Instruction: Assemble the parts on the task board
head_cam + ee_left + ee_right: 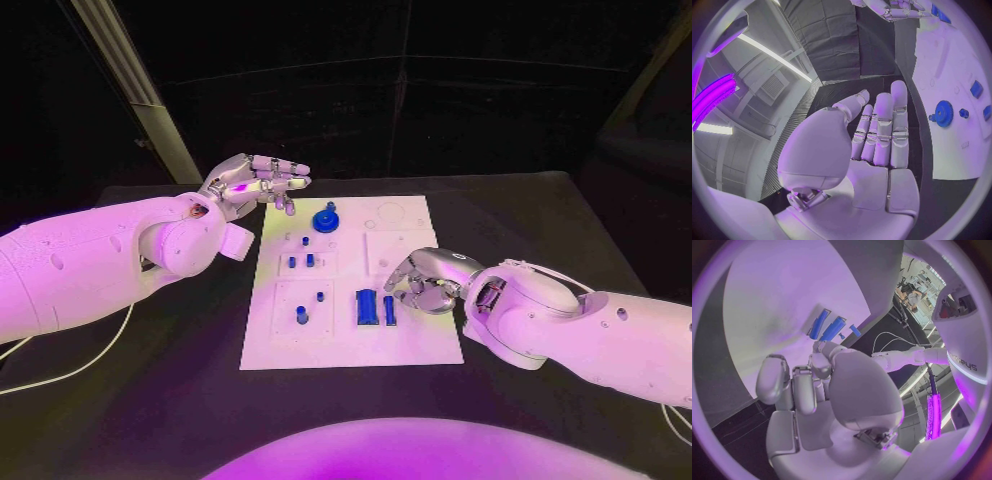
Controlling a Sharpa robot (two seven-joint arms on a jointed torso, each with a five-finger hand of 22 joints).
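Observation:
The white task board (411,335) lies in the middle of the table. A blue gear (327,218) (944,113) stands near its far end, with several small blue pieces (302,262) below it. Two long blue blocks (368,306) (832,329) sit side by side near the board's middle. My left hand (260,185) (876,135) hovers over the board's far left corner, fingers straight and holding nothing. My right hand (418,283) (811,385) rests over the board's right side, just right of the blue blocks, fingers curled in with nothing visible in them.
The black table (173,390) surrounds the board. A pale slanted post (144,95) rises behind the table's far left. A white cable (72,365) trails under my left arm.

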